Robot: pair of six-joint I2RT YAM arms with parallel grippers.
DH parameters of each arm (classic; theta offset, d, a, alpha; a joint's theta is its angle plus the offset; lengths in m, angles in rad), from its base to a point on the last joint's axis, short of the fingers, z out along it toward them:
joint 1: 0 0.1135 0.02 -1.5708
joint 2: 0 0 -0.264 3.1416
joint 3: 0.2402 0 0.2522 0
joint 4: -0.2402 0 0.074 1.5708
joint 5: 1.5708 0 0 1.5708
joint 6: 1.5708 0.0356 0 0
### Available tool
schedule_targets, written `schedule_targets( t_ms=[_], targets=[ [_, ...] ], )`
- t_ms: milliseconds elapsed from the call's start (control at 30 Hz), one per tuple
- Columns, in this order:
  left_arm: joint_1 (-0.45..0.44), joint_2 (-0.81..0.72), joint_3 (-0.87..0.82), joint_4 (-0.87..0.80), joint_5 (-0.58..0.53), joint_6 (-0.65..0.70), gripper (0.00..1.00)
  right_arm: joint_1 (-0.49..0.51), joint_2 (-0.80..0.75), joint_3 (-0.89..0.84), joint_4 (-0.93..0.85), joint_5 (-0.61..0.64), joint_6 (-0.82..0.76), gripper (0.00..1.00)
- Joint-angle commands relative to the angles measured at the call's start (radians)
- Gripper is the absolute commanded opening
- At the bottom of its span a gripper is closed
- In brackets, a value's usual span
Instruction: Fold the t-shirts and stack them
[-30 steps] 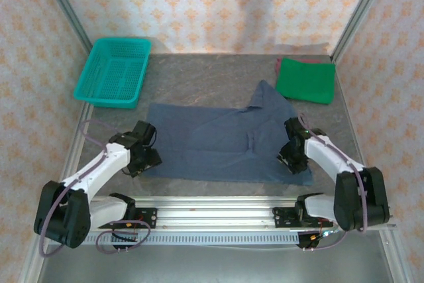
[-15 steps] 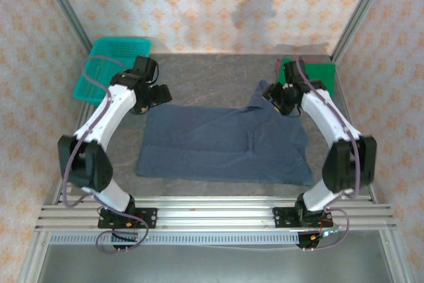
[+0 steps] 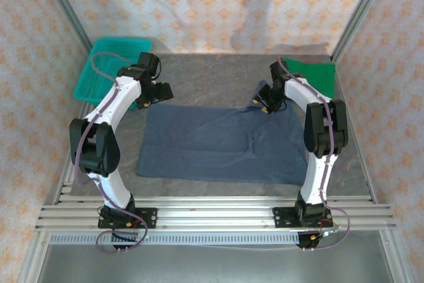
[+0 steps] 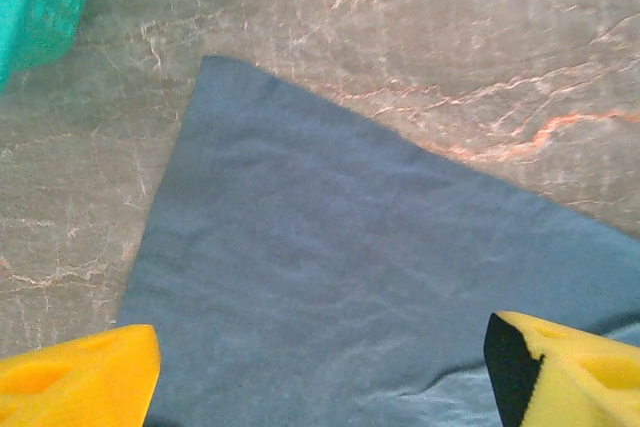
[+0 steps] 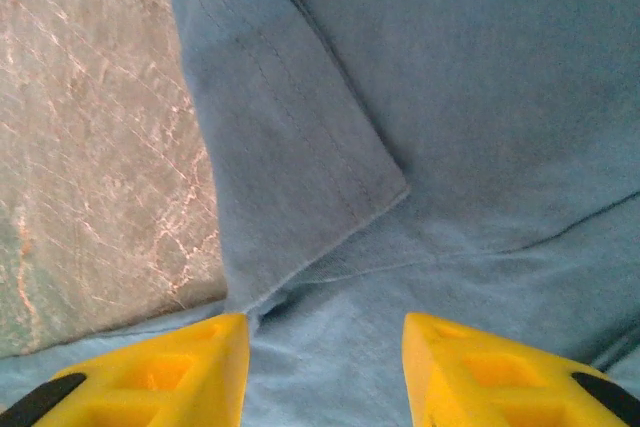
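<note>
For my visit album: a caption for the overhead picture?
Left gripper open and right gripper half open hover over far corners of a slate-blue t-shirt; green t-shirt and teal basket beyond.

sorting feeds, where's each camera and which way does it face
top external: above, behind bases, down on table, left arm, right arm, blue shirt, green shirt, basket
left wrist: on left arm, down at blue shirt's corner; left gripper open
right wrist: on right arm, down at its sleeve; right gripper half open
all share blue shirt
</note>
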Motion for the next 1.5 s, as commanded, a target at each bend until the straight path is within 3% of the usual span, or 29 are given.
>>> schedule_targets(
  t_ms=[0, 567, 800, 1033, 1333, 1467],
  targets=[
    [0.005, -0.061, -0.021, 0.032, -0.01, 0.025, 0.85, -0.012, 0.048, 0.005, 0.034, 0.006, 0.034, 0.43],
    [0.032, -0.035, -0.096, 0.063, -0.08, 0.025, 0.85, -0.019, 0.133, 0.074, 0.062, 0.021, 0.081, 0.37],
    [0.032, -0.013, -0.119, 0.076, -0.087, 0.025, 0.84, -0.02, 0.166, 0.151, 0.034, 0.038, 0.077, 0.24],
    [0.033, -0.012, -0.146, 0.086, -0.087, 0.029, 0.84, -0.019, 0.202, 0.223, 0.026, 0.008, 0.066, 0.0],
    [0.032, 0.008, -0.174, 0.073, -0.106, -0.008, 0.83, 0.02, 0.295, 0.367, 0.128, -0.134, 0.076, 0.0],
    [0.033, 0.017, -0.188, 0.08, -0.099, -0.022, 0.83, 0.032, 0.331, 0.439, 0.157, -0.231, 0.054, 0.24]
  ],
)
